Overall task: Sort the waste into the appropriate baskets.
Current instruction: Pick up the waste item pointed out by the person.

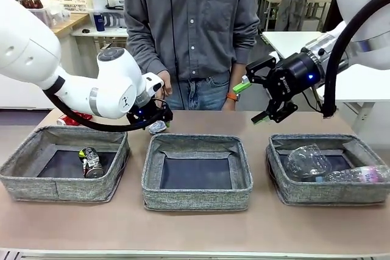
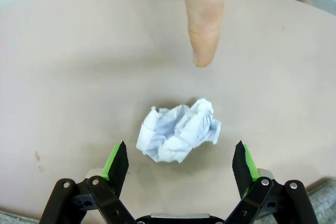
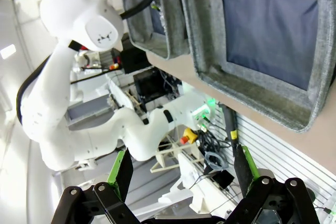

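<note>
Left pincer (image 2: 180,153), spread apart, flanks the small crumpled white paper wad (image 2: 178,132) (person's finger (image 2: 202,19) just beyond); right pincer (image 1: 251,101) spread too.

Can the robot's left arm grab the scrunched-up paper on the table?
Probably yes. On the left arm the jaws stand open, and the paper wad lies in line between them with nothing in the way. The person's finger points from beyond it, not touching.

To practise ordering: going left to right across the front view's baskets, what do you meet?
The left basket with dark drink can → middle basket → right basket holding clear plastic cup, then clear plastic bottle.
</note>
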Available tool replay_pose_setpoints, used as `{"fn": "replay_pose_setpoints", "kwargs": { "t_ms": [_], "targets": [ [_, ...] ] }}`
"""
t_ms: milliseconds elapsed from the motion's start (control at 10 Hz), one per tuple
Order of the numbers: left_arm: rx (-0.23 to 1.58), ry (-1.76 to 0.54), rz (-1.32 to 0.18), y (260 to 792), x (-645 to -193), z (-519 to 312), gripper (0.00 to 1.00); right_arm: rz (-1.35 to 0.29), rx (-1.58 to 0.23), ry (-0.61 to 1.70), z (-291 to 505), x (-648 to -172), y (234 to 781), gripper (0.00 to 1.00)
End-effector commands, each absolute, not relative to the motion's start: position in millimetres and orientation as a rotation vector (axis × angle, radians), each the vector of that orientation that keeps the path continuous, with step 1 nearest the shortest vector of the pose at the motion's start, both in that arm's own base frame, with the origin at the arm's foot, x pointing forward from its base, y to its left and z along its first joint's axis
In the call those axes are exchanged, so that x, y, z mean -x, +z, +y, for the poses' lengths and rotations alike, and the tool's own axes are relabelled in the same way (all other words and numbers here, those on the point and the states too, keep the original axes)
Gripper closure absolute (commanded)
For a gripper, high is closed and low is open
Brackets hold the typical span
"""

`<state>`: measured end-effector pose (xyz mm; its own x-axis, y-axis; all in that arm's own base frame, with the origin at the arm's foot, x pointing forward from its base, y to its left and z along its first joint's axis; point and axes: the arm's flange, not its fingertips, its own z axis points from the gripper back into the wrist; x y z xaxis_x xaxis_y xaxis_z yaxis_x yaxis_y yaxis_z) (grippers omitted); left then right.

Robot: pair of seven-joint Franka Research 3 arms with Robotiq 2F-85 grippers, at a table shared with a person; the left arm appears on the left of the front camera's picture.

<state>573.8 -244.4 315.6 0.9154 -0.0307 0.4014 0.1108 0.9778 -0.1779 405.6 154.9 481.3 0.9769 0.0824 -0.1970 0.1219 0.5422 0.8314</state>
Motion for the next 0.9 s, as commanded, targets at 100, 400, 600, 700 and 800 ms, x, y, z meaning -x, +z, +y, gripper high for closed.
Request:
{"fn": "replay_pose_setpoints", "kwargs": {
  "t_ms": [100,400,600,700,800],
  "targets": [
    [0.171,-0.004,-0.447,306.2,-578.0,-249.6,0.00,0.218,-1.017,-0.023,156.8,-407.2,484.0,0.00],
    [0.163,-0.011,-0.445,303.0,-581.2,-249.7,0.59,0.218,-1.017,-0.023,156.8,-407.2,484.0,0.00],
    [0.161,-0.018,-0.448,302.9,-580.8,-248.2,1.00,0.218,-1.017,-0.023,156.8,-407.2,484.0,0.00],
    [0.168,-0.015,-0.448,303.6,-580.9,-247.4,0.64,0.218,-1.017,-0.023,156.8,-407.2,484.0,0.00],
    [0.177,-0.013,-0.451,304.7,-580.5,-247.6,1.00,0.218,-1.017,-0.023,156.8,-407.2,484.0,0.00]
  ]
}}
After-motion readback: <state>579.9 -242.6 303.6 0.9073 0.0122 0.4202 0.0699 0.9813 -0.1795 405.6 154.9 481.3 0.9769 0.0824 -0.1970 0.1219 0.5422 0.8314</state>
